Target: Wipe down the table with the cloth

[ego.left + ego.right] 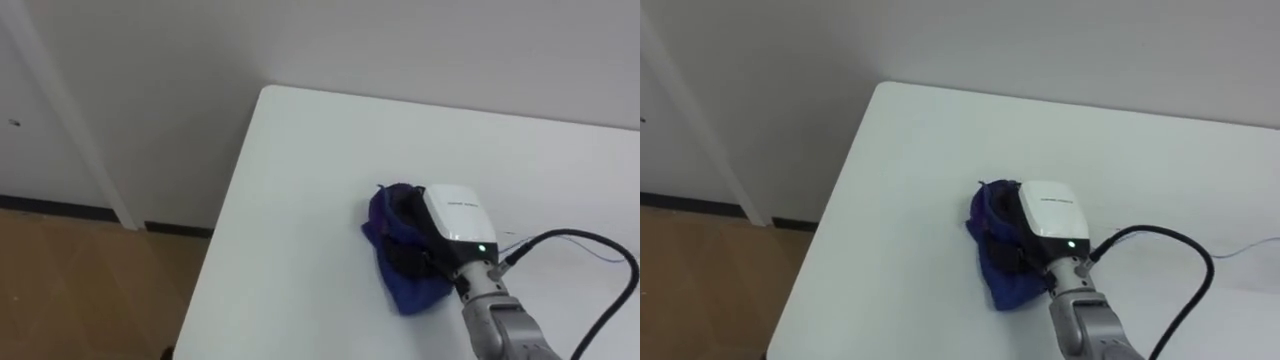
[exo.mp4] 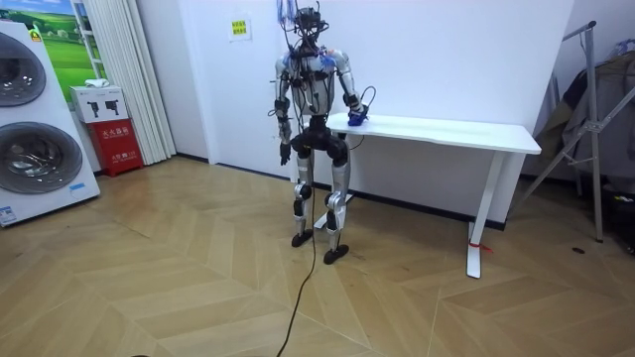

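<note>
Right hand (image 1: pixel 452 215) lies palm down on a bunched blue cloth (image 1: pixel 410 290), near the left end of the white counter (image 1: pixel 300 200). Its fingers sink into the cloth's folds, so I cannot tell whether they clench it or only press on it. In the room view the robot stands upright at that end of the counter, facing the wall. Its left hand (image 2: pixel 285 152) hangs at its side, open.
</note>
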{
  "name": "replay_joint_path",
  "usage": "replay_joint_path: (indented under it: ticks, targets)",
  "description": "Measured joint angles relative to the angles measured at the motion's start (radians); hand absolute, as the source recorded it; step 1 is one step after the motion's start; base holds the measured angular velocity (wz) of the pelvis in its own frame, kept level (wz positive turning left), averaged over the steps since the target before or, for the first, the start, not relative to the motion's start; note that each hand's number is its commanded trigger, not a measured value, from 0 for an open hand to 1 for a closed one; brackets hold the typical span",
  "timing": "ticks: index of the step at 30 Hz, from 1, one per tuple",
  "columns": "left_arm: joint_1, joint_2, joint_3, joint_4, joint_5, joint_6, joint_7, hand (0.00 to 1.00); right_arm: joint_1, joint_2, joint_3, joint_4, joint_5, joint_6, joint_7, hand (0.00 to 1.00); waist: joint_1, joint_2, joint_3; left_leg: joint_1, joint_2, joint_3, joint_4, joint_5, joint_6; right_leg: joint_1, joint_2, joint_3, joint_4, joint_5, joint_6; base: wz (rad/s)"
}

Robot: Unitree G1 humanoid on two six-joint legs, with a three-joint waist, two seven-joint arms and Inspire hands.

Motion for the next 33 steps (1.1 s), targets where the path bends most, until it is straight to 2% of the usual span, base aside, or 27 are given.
replay_joint_path:
  ticks: [3, 5, 7, 9, 10, 12, 14, 16, 18, 21, 23, 24, 28, 30, 33]
  targets:
    - [-0.003, -0.010, -0.007, 0.001, -0.001, 0.000, 0.000, 0.00, -0.010, 0.008, 0.003, 0.011, 0.013, 0.020, 0.000, 1.00, 0.015, 0.003, 0.0011, 0.006, 0.003, 0.008, -0.001, -0.001, -0.002, 0.000, 0.002, 0.003, 0.000, 0.000, 0.000, -0.10]
    - [0.003, -0.009, -0.006, 0.001, 0.000, 0.007, 0.001, 0.00, -0.021, 0.006, 0.000, 0.035, 0.045, 0.021, -0.002, 1.00, 0.016, 0.004, 0.0009, 0.007, 0.004, 0.007, -0.001, -0.001, -0.002, 0.001, 0.003, 0.003, 0.001, 0.000, -0.001, -0.02]
    - [0.016, -0.008, -0.004, 0.004, 0.001, 0.021, 0.001, 0.00, -0.038, 0.005, -0.012, 0.082, 0.099, 0.005, -0.013, 1.00, 0.015, 0.006, 0.0017, 0.005, 0.004, 0.000, 0.001, -0.002, -0.002, 0.000, 0.002, -0.007, 0.001, 0.001, -0.001, 0.08]
    - [0.035, -0.004, 0.016, 0.003, 0.018, 0.039, 0.001, 0.00, -0.065, 0.005, -0.053, 0.170, 0.165, -0.044, -0.041, 1.00, -0.004, 0.007, 0.0014, -0.007, 0.000, -0.023, 0.012, -0.002, -0.002, 0.000, -0.001, -0.037, 0.001, 0.001, -0.002, 0.26]
    - [0.042, -0.002, 0.019, 0.003, 0.024, 0.042, 0.000, 0.00, -0.070, 0.005, -0.067, 0.187, 0.186, -0.050, -0.048, 1.00, -0.003, 0.009, 0.0010, -0.010, -0.001, -0.029, 0.015, -0.003, -0.003, 0.000, -0.001, -0.043, 0.001, 0.001, -0.002, 0.35]
    - [0.057, 0.016, 0.031, 0.003, 0.047, 0.052, -0.004, 0.00, -0.097, -0.004, -0.130, 0.282, 0.269, -0.091, -0.085, 1.00, -0.018, 0.011, 0.0007, -0.043, -0.010, -0.069, 0.044, -0.005, -0.006, -0.001, -0.006, -0.083, 0.000, 0.001, -0.002, 0.53]
    - [0.071, 0.021, 0.066, 0.003, 0.080, 0.067, -0.007, 0.00, -0.111, -0.010, -0.193, 0.339, 0.301, -0.105, -0.106, 1.00, -0.019, 0.013, -0.0017, -0.057, -0.017, -0.076, 0.046, 0.003, -0.005, -0.010, -0.011, -0.099, -0.001, -0.001, 0.000, 0.37]
    - [0.080, 0.027, 0.106, -0.002, 0.116, 0.082, -0.008, 0.00, -0.140, -0.034, -0.257, 0.392, 0.315, -0.108, -0.132, 1.00, -0.018, 0.014, -0.0028, -0.077, -0.024, -0.085, 0.044, 0.017, 0.001, -0.027, -0.016, -0.106, -0.004, -0.006, 0.001, 0.21]
    - [0.082, 0.048, 0.119, -0.021, 0.133, 0.086, -0.010, 0.00, -0.159, -0.103, -0.311, 0.478, 0.338, -0.113, -0.161, 1.00, -0.019, 0.012, -0.0046, -0.097, -0.034, -0.099, 0.043, 0.030, 0.006, -0.041, -0.020, -0.106, -0.003, -0.008, 0.002, 0.26]
    - [0.083, 0.075, 0.136, -0.029, 0.133, 0.085, -0.009, 0.00, -0.157, -0.165, -0.340, 0.565, 0.337, -0.115, -0.199, 1.00, -0.021, 0.003, -0.0120, -0.098, -0.035, -0.102, 0.043, 0.031, 0.006, -0.041, -0.020, -0.103, -0.005, -0.008, 0.003, 0.05]
    - [0.082, 0.076, 0.142, -0.029, 0.133, 0.085, -0.008, 0.00, -0.144, -0.172, -0.380, 0.595, 0.337, -0.116, -0.220, 1.00, -0.026, -0.001, -0.0160, -0.093, -0.034, -0.101, 0.043, 0.031, 0.006, -0.036, -0.019, -0.101, -0.007, -0.008, 0.003, -0.03]
    - [0.084, 0.074, 0.146, -0.029, 0.134, 0.085, -0.008, 0.00, -0.129, -0.172, -0.404, 0.605, 0.337, -0.116, -0.229, 1.00, -0.036, -0.006, -0.0232, -0.087, -0.034, -0.101, 0.043, 0.030, 0.006, -0.027, -0.019, -0.102, -0.015, -0.008, 0.003, 0.00]
    - [0.078, 0.058, 0.174, -0.051, 0.152, 0.083, -0.007, 0.00, -0.086, -0.172, -0.482, 0.616, 0.337, -0.116, -0.244, 1.00, -0.060, -0.014, -0.0237, -0.076, -0.032, -0.098, 0.043, 0.022, 0.005, -0.014, -0.016, -0.103, -0.016, -0.008, 0.003, -0.01]
    - [0.077, 0.056, 0.174, -0.051, 0.152, 0.081, -0.004, 0.00, -0.080, -0.173, -0.496, 0.640, 0.337, -0.117, -0.267, 1.00, -0.080, -0.016, -0.0239, -0.063, -0.033, -0.102, 0.043, 0.018, 0.006, 0.002, -0.016, -0.106, -0.016, -0.008, 0.003, 0.04]
    - [0.070, 0.054, 0.173, -0.056, 0.148, 0.080, -0.002, 0.00, -0.048, -0.173, -0.516, 0.632, 0.332, -0.115, -0.278, 1.00, -0.089, -0.019, -0.0243, -0.054, -0.033, -0.102, 0.042, 0.007, 0.005, 0.017, -0.015, -0.108, -0.015, -0.012, 0.007, -0.02]
